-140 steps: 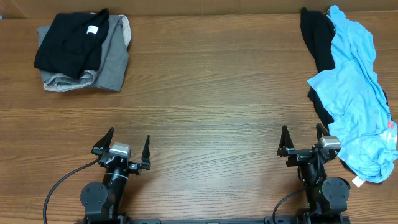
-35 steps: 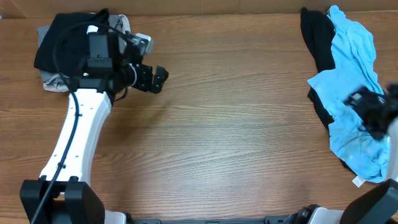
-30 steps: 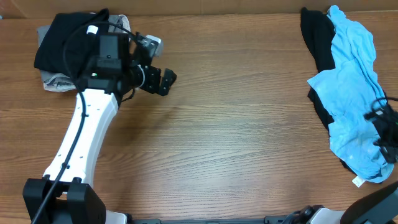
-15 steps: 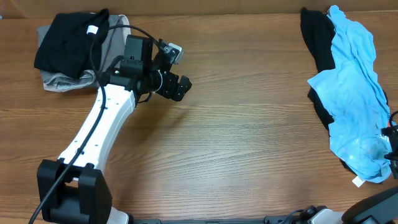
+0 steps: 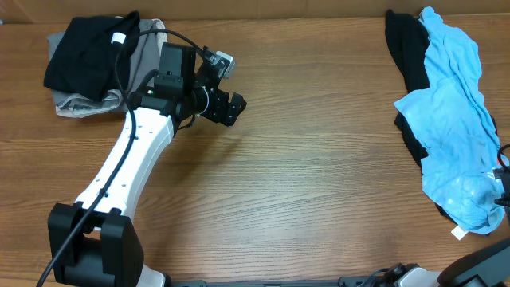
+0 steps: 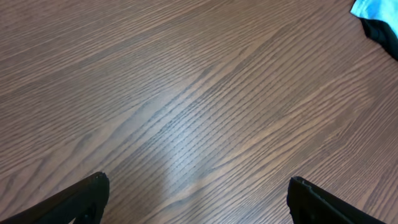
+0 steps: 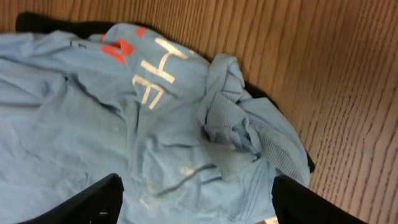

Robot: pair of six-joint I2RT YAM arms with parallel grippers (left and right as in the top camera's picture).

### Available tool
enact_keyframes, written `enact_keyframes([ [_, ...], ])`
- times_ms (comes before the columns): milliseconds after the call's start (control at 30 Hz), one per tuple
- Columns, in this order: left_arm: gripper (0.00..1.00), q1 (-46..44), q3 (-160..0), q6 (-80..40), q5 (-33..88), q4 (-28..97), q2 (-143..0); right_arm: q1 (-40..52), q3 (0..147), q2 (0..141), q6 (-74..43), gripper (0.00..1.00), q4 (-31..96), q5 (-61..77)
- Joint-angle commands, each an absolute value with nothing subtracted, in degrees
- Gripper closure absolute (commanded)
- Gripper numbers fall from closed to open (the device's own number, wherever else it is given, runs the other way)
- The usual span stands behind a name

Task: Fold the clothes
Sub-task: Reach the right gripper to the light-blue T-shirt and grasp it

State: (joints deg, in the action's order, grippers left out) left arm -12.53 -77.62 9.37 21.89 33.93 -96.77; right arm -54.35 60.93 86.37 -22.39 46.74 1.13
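Counter (image 5: 303,183): brown wood grain, running the full width of the scene under both arms.
Far-left stack: a left black garment (image 5: 84,52) lies on top of a grey garment (image 5: 147,80) at the back corner.
Left tool (image 6: 196,180): held over bare wood just right of that stack, its fingers spread wide with nothing between them.
Light blue T-shirt (image 5: 450,119): crumpled in a long heap at the right edge, draped over a right black garment (image 5: 402,48). Its white lettering (image 7: 155,68) is creased and partly folded under.
Right tool (image 7: 196,179): poised above the near end of the shirt, fingers parted wide and gripping nothing (only a sliver of it shows from overhead).
Handling: the shirt looks thin, light and limp. It will likely sag and trail when lifted, and it could drag the dark cloth beneath it along.
Where to take hold: the bunched ribbed edge (image 7: 273,152) stands proud of the heap and offers a doubled, firmer pinch. A shoulder or hem corner would probably let the shirt spread flat more readily.
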Motion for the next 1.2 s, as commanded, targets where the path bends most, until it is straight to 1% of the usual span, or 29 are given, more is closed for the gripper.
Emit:
enact_keyframes([
  [0, 0.07, -12.88, -78.91, 8.99, 21.85, 33.58, -97.10, -54.50, 58.39, 85.86, -22.11, 0.25, 45.34, -0.43],
  [233, 0.07, -12.88, -78.91, 8.99, 21.85, 33.50, -97.10, -54.50, 51.96, 85.91, -22.13, 0.26, 39.81, -0.32],
  [367, 0.07, -12.88, -78.91, 8.99, 21.85, 33.52, -97.10, -54.50, 49.50, 85.91, -22.13, 0.29, 36.60, 0.08],
  [600, 0.07, -12.88, -78.91, 8.99, 20.10, 33.54, -97.10, -54.35, 46.11, 85.97, -22.17, 0.32, 31.42, 0.12],
  [700, 0.06, -12.88, -78.91, 8.99, 19.29, 33.52, -97.10, -54.35, 45.67, 85.97, -22.17, 0.39, 30.44, 0.10],
  [800, 0.06, -12.88, -78.91, 8.99, 19.25, 33.34, -97.10, -54.35, 45.41, 86.19, -22.17, 0.43, 29.65, 0.10],
  [967, 0.06, -12.88, -78.91, 8.99, 19.27, 32.58, -97.10, -54.35, 45.25, 87.46, -22.15, 0.55, 29.12, 0.10],
  [1033, 0.06, -12.88, -78.91, 8.99, 19.25, 32.47, -97.10, -54.35, 45.25, 88.29, -22.15, 0.57, 28.97, 0.10],
  [1167, 0.06, -12.88, -78.91, 8.99, 19.27, 32.49, -97.10, -54.35, 45.21, 90.65, -22.15, 0.57, 28.97, 0.08],
])
